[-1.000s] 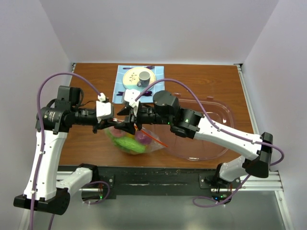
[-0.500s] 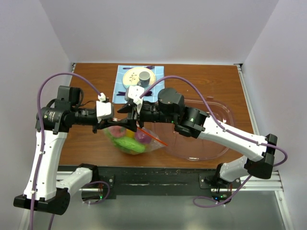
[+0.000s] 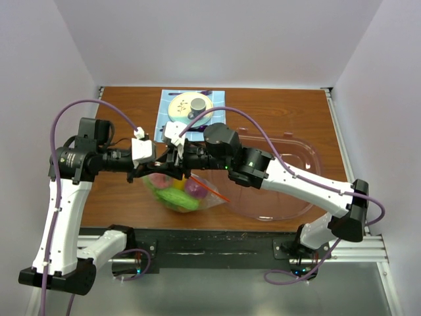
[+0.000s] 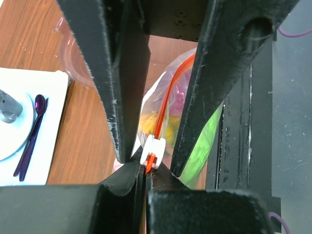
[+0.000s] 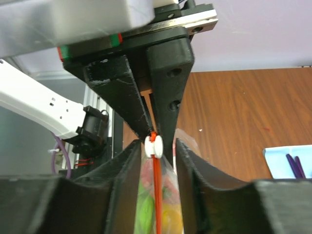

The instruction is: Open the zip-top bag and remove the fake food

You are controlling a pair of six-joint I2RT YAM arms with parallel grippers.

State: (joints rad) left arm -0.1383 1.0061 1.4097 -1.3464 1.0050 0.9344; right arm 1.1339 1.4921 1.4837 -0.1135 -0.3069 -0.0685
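The zip-top bag (image 3: 197, 192) hangs between the two grippers, holding the fake food (image 3: 175, 197): green, yellow and pink pieces. My left gripper (image 3: 152, 173) is shut on the end of the orange-red zipper strip (image 4: 165, 109), just behind the white slider (image 4: 153, 151). My right gripper (image 3: 172, 164) is open, with a finger on each side of the slider (image 5: 153, 146) and small gaps to it. In the right wrist view the strip (image 5: 157, 195) runs down between my fingers (image 5: 127, 168), with green and yellow food (image 5: 145, 209) behind the plastic.
A large clear pinkish bowl (image 3: 297, 172) lies on the right of the wooden table (image 3: 125, 112). At the back, a blue mat (image 3: 164, 113) carries a round plate (image 3: 183, 106), a grey cup (image 3: 197, 104) and purple cutlery (image 4: 30, 139).
My right gripper has closed partway around the white slider. The left arm and the bag have barely moved.
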